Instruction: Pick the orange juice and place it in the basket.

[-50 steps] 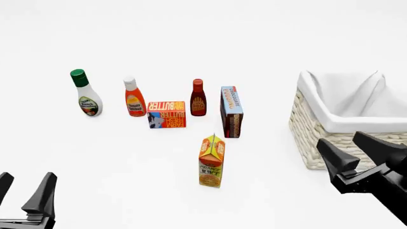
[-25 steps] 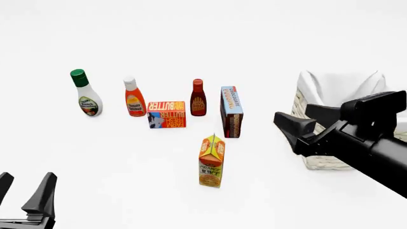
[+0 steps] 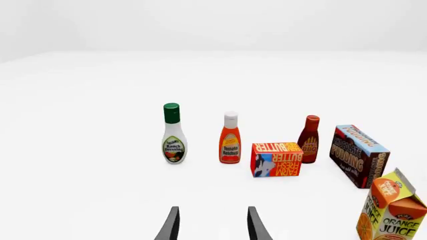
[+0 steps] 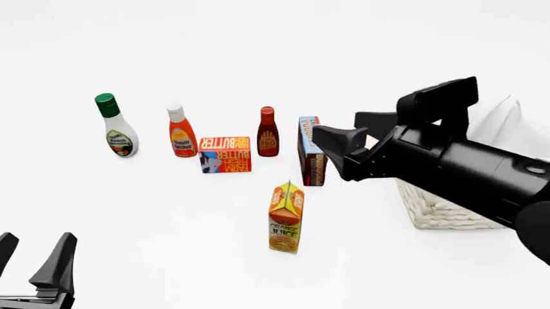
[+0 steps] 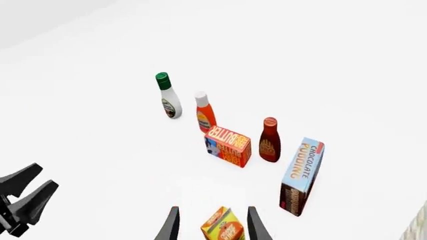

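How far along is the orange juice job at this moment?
Nothing is done yet: the tall orange-and-yellow orange juice carton stands untouched on the table, outside the pale wicker basket. In hand: the open right gripper hovers above the carton, which shows between its fingers in the wrist view. Left: grasp, lift, place. The left gripper is idle.

White table under upright orange juice, basket, groceries.

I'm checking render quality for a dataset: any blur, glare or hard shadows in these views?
Front view: sharp throughout, flat even light, only a faint soft shadow under the orange juice. Left wrist view: crisp labels, no glare, white table fades into the backdrop. Right wrist view: equally sharp, nearly shadowless.
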